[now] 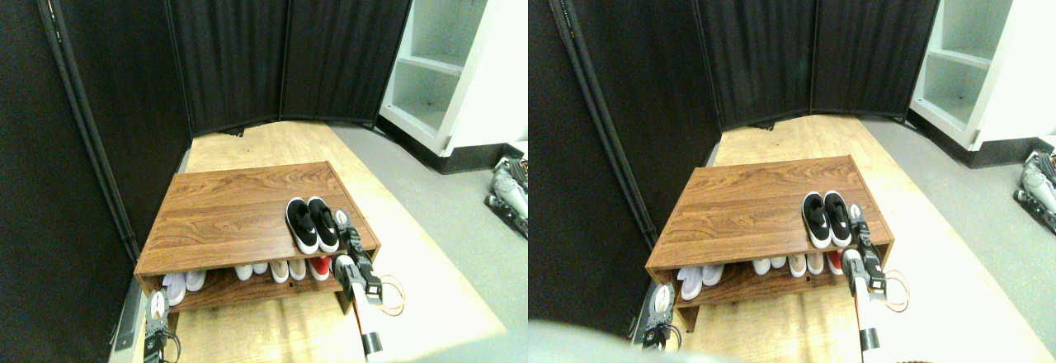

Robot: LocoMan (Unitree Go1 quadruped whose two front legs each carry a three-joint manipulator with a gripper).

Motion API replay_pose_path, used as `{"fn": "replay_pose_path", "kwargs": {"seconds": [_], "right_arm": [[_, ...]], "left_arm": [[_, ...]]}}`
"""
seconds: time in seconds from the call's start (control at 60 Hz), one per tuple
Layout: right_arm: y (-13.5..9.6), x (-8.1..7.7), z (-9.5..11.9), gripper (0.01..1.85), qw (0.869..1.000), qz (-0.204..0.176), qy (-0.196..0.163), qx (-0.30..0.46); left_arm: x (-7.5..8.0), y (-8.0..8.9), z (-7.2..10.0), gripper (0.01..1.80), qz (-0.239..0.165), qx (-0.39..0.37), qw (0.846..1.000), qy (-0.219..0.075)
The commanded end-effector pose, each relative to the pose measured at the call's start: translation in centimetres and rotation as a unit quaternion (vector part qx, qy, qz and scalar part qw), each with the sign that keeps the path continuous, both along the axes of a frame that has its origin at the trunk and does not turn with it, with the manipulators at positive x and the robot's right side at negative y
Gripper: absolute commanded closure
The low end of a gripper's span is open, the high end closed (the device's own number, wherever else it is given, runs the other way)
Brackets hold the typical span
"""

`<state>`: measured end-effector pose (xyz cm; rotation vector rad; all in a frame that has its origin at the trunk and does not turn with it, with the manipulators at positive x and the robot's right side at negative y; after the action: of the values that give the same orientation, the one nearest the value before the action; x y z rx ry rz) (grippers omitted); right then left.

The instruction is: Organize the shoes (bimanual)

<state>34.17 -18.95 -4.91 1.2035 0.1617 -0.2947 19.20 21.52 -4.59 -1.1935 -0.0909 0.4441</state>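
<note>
The two black sneakers (312, 224) sit side by side on top of the wooden shoe rack (223, 206), near its right end, toes pointing toward the robot. They touch each other like a neat pair, so I think the tidying is mostly done.

The right gripper (341, 219) is just beside the right sneaker, maybe touching it (it is too small to tell). I cannot tell if its claw is wide or narrow.

The left gripper (156, 305) waits low by the rack's left front corner, well apart from the sneakers. Its claw is too small to read.

White shoes (183, 283) and a red shoe (320, 266) rest on the shelf below.
</note>
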Motion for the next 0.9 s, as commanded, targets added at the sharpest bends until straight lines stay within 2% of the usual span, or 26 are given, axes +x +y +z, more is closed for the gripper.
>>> {"fn": "replay_pose_path", "kwargs": {"seconds": [0.017, 0.083, 0.133, 0.25, 0.45, 0.533, 0.6, 0.65, 0.767, 0.9], "right_arm": [[0.9, 0.3, 0.2, 1.85, 1.000, 0.027, -0.010, -0.004], [1.1, 0.4, 0.1, 1.85, 1.000, 0.028, -0.010, -0.002], [1.3, 0.3, 0.1, 1.85, 1.000, 0.015, -0.001, 0.000], [1.3, 0.2, 0.0, 1.85, 1.000, 0.021, -0.002, -0.005], [-0.6, 0.3, 0.3, 1.85, 0.999, 0.016, -0.016, -0.025], [-1.5, -0.1, 2.1, 1.85, 0.998, 0.027, -0.034, -0.051], [-2.1, -0.4, 3.9, 1.85, 0.994, 0.035, -0.081, -0.061], [-2.5, -0.5, 4.7, 1.85, 0.991, 0.046, -0.097, -0.080], [-4.0, -2.3, 8.0, 1.85, 0.986, 0.044, -0.143, -0.073], [-5.5, -4.5, 9.6, 1.85, 0.978, 0.048, -0.182, -0.094]], "left_arm": [[0.2, 0.1, 0.3, 1.80, 0.002, -0.008, 1.000, -0.021], [0.2, 0.1, 0.3, 1.80, 0.000, -0.006, 1.000, -0.021], [0.2, 0.1, 0.3, 1.80, -0.002, -0.003, 1.000, -0.021], [0.3, 0.1, 0.3, 1.80, -0.005, -0.002, 1.000, -0.023], [0.4, 0.2, 0.2, 1.80, 0.001, -0.005, 1.000, -0.021], [0.5, 0.1, 0.3, 1.80, 0.006, -0.006, 1.000, -0.018], [0.6, 0.0, 0.3, 1.80, 0.009, 0.000, 1.000, -0.018], [0.7, 0.0, 0.3, 1.80, 0.010, -0.003, 1.000, -0.019], [1.1, -0.2, 0.3, 1.80, 0.000, -0.023, 1.000, -0.019], [1.3, -0.3, 0.3, 1.80, -0.004, -0.014, 1.000, -0.009]]}}
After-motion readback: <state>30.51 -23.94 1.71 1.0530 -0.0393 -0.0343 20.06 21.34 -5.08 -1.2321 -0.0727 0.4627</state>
